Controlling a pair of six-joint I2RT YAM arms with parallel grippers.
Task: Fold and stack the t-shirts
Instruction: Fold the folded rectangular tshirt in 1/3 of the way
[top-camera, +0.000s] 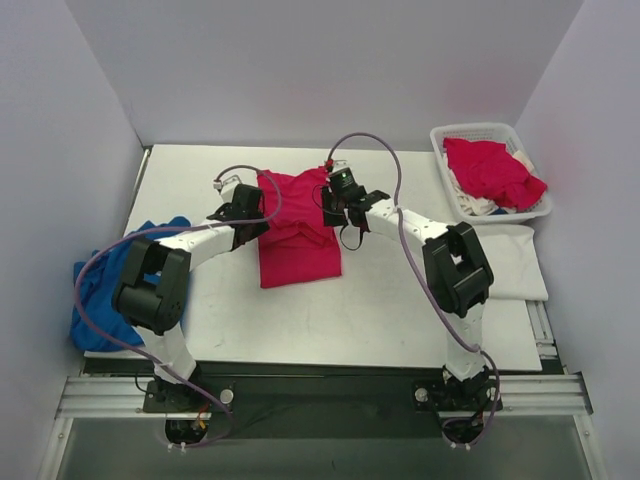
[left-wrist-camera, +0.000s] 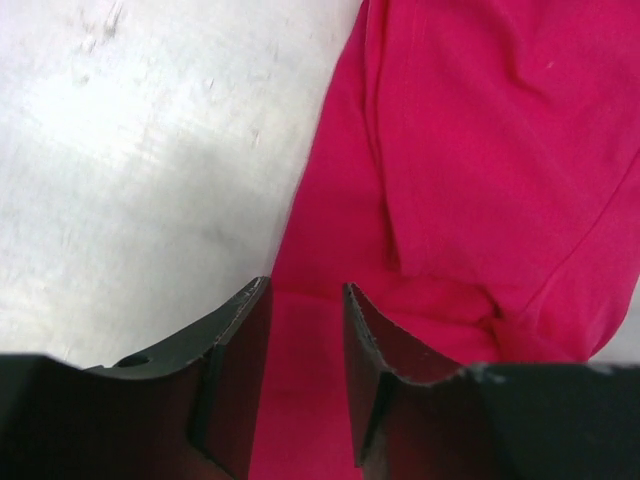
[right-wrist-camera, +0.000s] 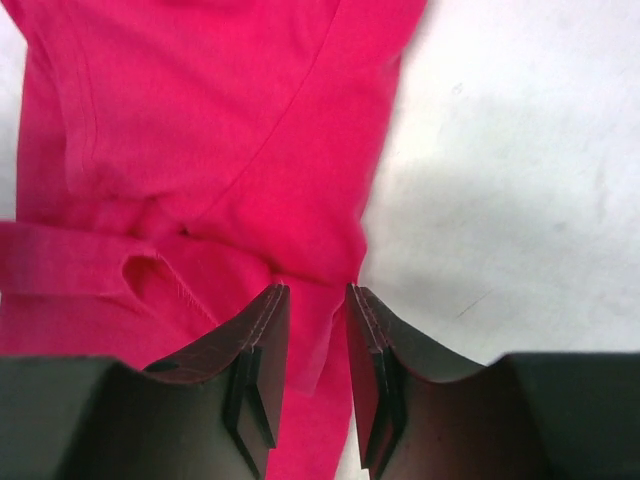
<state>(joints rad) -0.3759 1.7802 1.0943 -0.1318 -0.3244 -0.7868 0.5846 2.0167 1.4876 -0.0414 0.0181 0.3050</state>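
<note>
Left tool (left-wrist-camera: 305, 286) and right tool (right-wrist-camera: 317, 289) hang parted, empty, over one half-folded red shirt (top-camera: 298, 240); shirts (top-camera: 490, 172) in the basket (top-camera: 470, 128) lie unfolded, nothing stacked.

Top view, centre: cannot see side edges of shirt (top-camera: 298, 240) beneath left gripper (top-camera: 260, 220) and right gripper (top-camera: 330, 212). Both wrist views: cannot follow shirt past frame edges. Upper right: cannot make out white cloth (top-camera: 470, 203) under second shirt (top-camera: 490, 170) in basket (top-camera: 480, 128).

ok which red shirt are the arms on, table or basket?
The red t-shirt lying mid-table, left gripper and right gripper at its side edges. The other red shirt is heaped in the white basket.
</note>
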